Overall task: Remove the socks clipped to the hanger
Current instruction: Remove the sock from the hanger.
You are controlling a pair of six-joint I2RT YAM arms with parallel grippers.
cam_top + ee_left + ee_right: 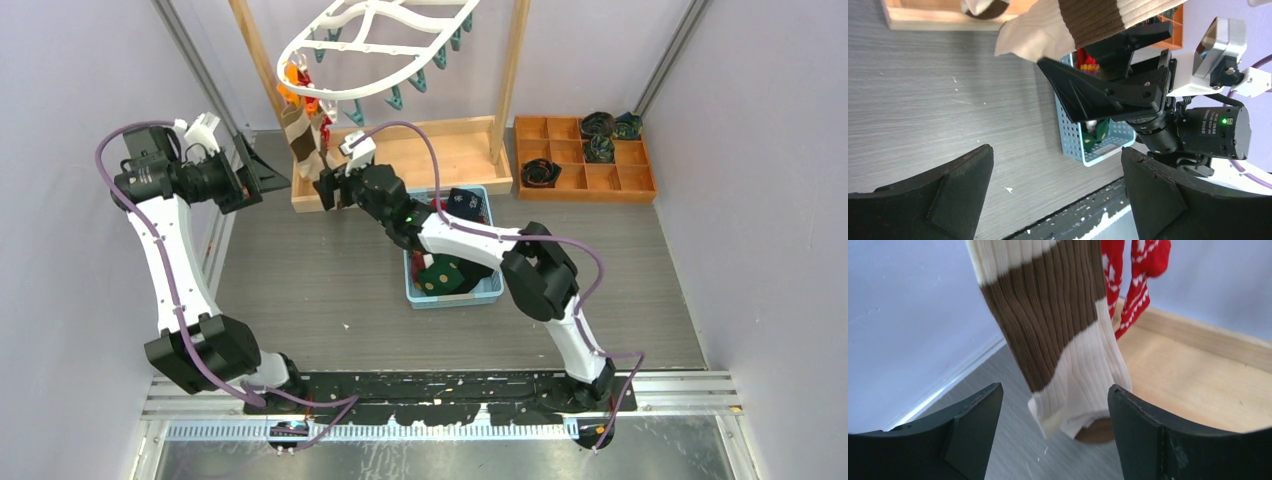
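Scanning every view for writing, and very little is turning up. In the left wrist view, the motor (1215,131) on the right arm is showing a few lines of small white print along its black housing, just beside a glowing green light (1223,121), but the letters are coming through too small and too tilted to read. From above, a dark sock (466,203) in the basket (455,298) is flashing white marks that are not resolving into letters or numbers. The right wrist view is offering only white patterns on the red sock (1143,270). Nothing legible is showing anywhere.
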